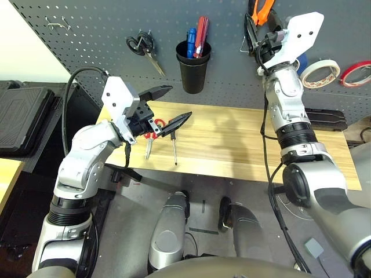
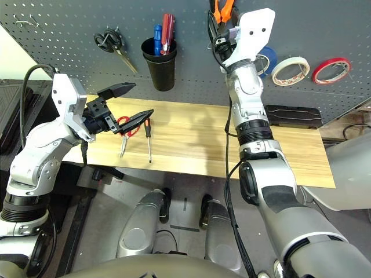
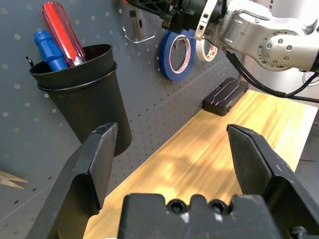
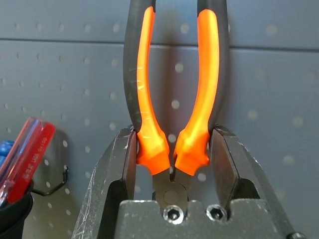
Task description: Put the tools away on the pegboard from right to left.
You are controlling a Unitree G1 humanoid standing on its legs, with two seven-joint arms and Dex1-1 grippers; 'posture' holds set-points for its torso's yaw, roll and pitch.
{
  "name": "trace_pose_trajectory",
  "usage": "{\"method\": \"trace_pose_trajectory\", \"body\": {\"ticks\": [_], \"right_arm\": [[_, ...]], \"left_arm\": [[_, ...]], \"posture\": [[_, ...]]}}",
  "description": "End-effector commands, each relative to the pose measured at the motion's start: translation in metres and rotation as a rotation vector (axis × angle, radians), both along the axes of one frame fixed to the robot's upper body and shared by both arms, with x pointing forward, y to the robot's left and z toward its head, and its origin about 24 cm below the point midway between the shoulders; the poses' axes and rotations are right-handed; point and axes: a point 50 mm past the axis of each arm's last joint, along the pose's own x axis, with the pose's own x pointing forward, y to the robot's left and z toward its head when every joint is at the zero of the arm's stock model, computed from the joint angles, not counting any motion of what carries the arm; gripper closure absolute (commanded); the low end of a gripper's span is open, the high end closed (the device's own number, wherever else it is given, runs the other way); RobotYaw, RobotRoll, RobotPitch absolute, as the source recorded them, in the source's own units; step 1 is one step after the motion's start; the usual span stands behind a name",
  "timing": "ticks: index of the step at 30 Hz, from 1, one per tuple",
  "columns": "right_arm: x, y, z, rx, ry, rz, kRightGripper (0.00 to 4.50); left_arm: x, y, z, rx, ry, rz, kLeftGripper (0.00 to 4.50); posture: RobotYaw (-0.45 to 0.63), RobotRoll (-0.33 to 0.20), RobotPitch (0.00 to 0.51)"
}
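Right gripper [image 4: 172,149] clamps one pliers [image 4: 174,84]; three tape rolls [image 1: 319,72] hung.

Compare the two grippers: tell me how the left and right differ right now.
The left gripper stands open and empty, its fingers spread wide; the right gripper is shut on the orange-and-black-handled pliers. The left gripper hangs high over the table's left end; the right gripper is raised against the pegboard. Both have two black fingers.
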Motion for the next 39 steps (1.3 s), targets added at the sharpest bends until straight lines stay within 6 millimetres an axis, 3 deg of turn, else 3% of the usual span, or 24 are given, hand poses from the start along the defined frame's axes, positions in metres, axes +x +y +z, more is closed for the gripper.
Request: {"method": "trace_pose_trajectory", "body": {"ticks": [1,7,13,14,21,26,33,39], "right_arm": [[0.002,0.001,-0.002,-0.006,0.016,-0.003,2.25],[0.001,0.001,-0.015,-0.068,0.027,0.001,2.25],[-0.004,-0.010,-0.015,-0.059,-0.039,-0.038,0.15],[-0.005,-0.014,-0.016,-0.057,-0.047,-0.052,0.04],[-0.025,-0.024,-0.012,-0.131,-0.212,0.002,0.04],[-0.048,-0.026,-0.019,-0.278,-0.283,0.077,0.04],[-0.073,-0.038,-0.060,-0.360,-0.114,0.139,0.04],[-0.093,-0.035,-0.104,-0.455,0.123,0.268,0.04]], "left_arm": [[0.000,0.002,-0.004,0.025,0.009,0.001,0.00],[0.001,0.003,-0.007,0.031,0.012,0.006,0.00],[0.001,0.002,-0.009,0.033,0.013,0.010,0.00],[0.002,0.002,-0.009,0.033,0.014,0.012,0.00],[0.003,0.005,-0.014,0.042,0.019,0.031,0.00],[0.003,0.008,-0.021,0.045,0.039,0.052,0.00],[0.013,0.012,-0.033,0.040,0.041,0.167,0.00],[0.027,0.015,-0.065,0.131,0.095,0.340,0.00]], "posture": [[0.35,0.000,0.175],[0.35,0.000,0.176],[0.35,0.000,0.174],[0.35,0.000,0.174],[0.35,0.000,0.176],[0.35,0.000,0.182],[0.33,0.000,0.193],[0.32,0.000,0.203]]}}
